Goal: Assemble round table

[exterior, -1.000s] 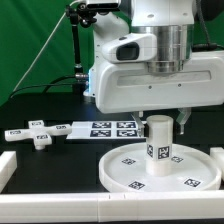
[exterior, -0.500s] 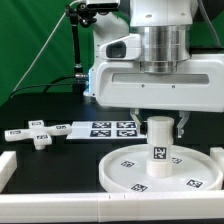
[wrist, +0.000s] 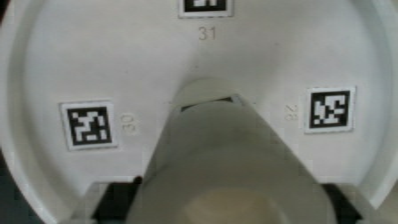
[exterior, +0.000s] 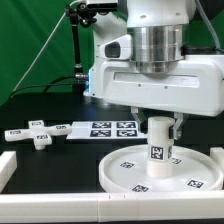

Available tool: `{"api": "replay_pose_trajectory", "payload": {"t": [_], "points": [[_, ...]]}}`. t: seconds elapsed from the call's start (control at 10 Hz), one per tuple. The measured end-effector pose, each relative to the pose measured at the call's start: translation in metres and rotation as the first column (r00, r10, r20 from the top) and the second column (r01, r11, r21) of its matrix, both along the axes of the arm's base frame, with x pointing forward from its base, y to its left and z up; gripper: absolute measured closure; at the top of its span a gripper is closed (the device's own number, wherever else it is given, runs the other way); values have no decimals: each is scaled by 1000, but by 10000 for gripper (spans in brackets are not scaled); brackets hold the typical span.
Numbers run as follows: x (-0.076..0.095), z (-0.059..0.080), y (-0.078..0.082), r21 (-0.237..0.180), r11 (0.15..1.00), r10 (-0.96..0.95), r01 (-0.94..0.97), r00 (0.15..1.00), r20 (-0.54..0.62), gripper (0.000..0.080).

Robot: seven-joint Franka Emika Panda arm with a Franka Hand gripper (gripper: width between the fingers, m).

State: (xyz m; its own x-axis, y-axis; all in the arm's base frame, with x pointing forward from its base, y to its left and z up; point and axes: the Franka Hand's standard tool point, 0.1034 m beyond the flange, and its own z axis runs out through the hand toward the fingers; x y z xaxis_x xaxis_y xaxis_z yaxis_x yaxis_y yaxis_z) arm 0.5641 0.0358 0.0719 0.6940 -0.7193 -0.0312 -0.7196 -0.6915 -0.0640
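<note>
The thick short cylinder stands upright on the middle of the large rimmed round disc at the exterior view's lower right. My gripper is straight above it, its fingers closed on the cylinder's top. In the wrist view the cylinder fills the space between the two dark pads, with the disc and its tags beneath. The small cross-shaped piece lies on the table at the exterior view's left.
The marker board lies behind the disc. A long white rail runs along the front edge, with a short rail at the front left. A green backdrop stands behind the arm.
The arm's wrist has turned a good way around the upright cylinder; the cylinder and disc stay in place.
</note>
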Motion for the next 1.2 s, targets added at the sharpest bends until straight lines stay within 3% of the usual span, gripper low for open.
{"api": "replay_pose_trajectory", "payload": {"t": [0.3,0.5,1.0,1.2], "points": [[-1,-1,-4,70,928,-364,365,931,-26,390],[-1,-2,-3,86,855,-508,511,860,-55,390],[0,-1,0,83,658,-741,748,663,-103,390],[0,-1,0,84,665,-735,742,670,-102,390]]}}
